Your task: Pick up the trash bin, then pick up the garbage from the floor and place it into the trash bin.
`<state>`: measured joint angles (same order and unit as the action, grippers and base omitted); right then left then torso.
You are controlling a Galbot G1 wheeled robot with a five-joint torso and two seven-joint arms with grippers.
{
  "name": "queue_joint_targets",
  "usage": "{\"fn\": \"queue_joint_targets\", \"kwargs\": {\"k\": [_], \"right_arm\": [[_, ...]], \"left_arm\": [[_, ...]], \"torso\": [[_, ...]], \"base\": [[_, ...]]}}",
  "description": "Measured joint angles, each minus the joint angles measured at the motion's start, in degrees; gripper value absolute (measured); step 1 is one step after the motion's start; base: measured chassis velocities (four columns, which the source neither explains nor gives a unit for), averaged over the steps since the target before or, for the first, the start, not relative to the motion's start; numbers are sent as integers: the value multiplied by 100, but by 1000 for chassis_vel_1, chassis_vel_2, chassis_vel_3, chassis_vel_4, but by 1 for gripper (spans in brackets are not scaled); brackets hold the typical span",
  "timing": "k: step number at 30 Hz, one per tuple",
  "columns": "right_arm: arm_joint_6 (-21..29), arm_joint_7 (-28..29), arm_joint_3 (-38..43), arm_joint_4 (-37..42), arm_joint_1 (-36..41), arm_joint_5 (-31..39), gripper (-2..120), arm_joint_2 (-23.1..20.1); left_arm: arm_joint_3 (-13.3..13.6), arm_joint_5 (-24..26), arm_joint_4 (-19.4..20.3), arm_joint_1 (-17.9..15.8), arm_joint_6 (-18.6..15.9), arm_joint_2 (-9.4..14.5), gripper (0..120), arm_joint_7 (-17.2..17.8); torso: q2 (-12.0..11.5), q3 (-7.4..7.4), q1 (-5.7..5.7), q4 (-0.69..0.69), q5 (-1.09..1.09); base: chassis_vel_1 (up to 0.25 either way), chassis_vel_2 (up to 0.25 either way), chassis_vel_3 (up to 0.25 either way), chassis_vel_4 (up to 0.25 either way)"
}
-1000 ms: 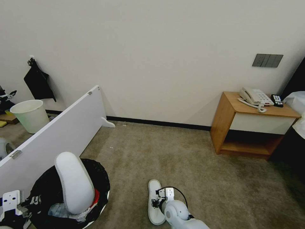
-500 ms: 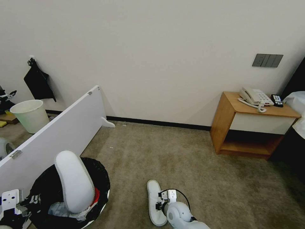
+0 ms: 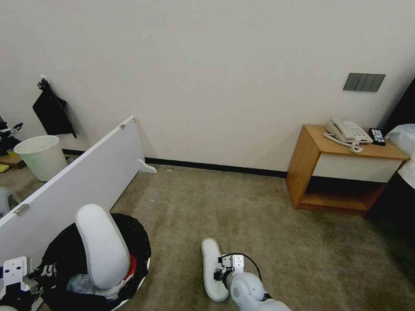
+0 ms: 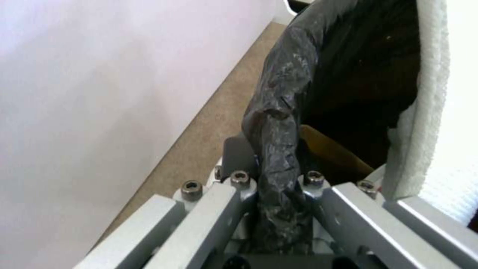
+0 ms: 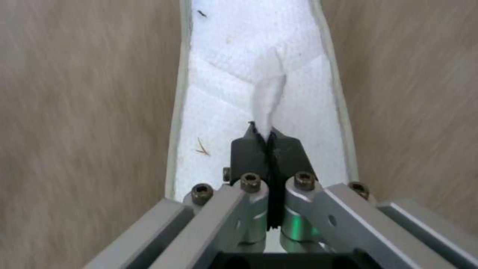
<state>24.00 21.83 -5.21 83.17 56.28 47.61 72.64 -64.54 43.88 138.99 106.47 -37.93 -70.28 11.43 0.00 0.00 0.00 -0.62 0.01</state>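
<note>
The trash bin (image 3: pixel 140 242), lined with a crinkly black bag, is at the lower left of the head view. One white slipper (image 3: pixel 101 246) stands upright in it, beside red litter (image 3: pixel 131 264). My left gripper (image 4: pixel 276 179) is shut on the bin's bagged rim (image 4: pixel 279 93). A second white slipper (image 3: pixel 212 259) lies lengthwise over the carpet at the bottom centre. My right gripper (image 3: pixel 217 273) is above its near half. In the right wrist view the right gripper (image 5: pixel 269 144) is shut on the slipper's (image 5: pixel 249 56) pinched-up white strap.
A white partition board (image 3: pixel 86 172) runs diagonally beside the bin. Behind it stands a pale bare bucket (image 3: pixel 41 155). A wooden bedside table (image 3: pixel 341 168) with a phone is at the right, by a bed edge (image 3: pixel 404 138). Open carpet (image 3: pixel 225 203) lies ahead.
My right gripper has risen slightly with the slipper held by its strap. The bin and left gripper have stayed put.
</note>
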Motion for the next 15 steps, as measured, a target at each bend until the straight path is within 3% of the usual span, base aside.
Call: {"fn": "queue_joint_targets", "kwargs": {"k": [2,3,5,6,9,15], "right_arm": [[-537,-238,166,497,143,-279,0,-300],[-537,-238,166,497,143,-279,0,-300],[-1071,-604,418,1090,325,-594,0,-798],[-1071,-604,418,1090,325,-594,0,-798],[-1474,-989,748,1932,604,-731,0,-1468],[-1803,-1382,1044,2894,725,-592,0,-2026]], "left_arm": [[83,46,8,-15,-39,114,3,-15],[83,46,8,-15,-39,114,3,-15],[231,82,-46,-76,-69,230,3,-51],[231,82,-46,-76,-69,230,3,-51],[359,186,35,-56,-117,335,3,-74],[390,311,176,-84,-191,385,3,-26]], "torso": [[0,0,0,-1,1],[0,0,0,-1,1],[0,0,0,-1,0],[0,0,0,-1,0],[0,0,0,-2,0],[0,0,0,2,1]], "base": [[0,0,0,0],[0,0,0,0],[0,0,0,0],[0,0,0,0],[0,0,0,0],[0,0,0,0]]}}
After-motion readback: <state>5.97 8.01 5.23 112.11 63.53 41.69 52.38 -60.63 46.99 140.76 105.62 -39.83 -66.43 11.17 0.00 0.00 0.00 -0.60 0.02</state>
